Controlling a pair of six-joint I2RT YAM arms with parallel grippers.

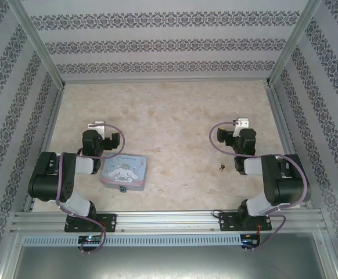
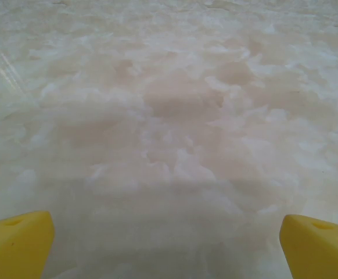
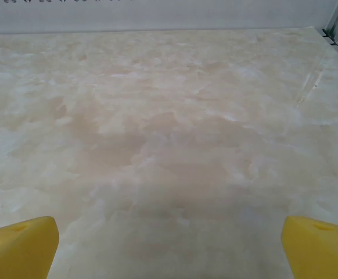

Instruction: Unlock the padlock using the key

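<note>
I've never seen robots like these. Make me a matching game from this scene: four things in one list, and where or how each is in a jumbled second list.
Things:
1. pastel-blue square tin with a cartoon white dog
2. tiny metallic padlock
3. very small dark metal key
4. yellow-fingered left gripper

Places or states:
A. on the bare table, beside the right arm
B. open, over bare table
C. at the tin's near edge
D. flat on the table beside the left arm

Pairs: 1-D, 2-C, 3-A, 4-B.
</note>
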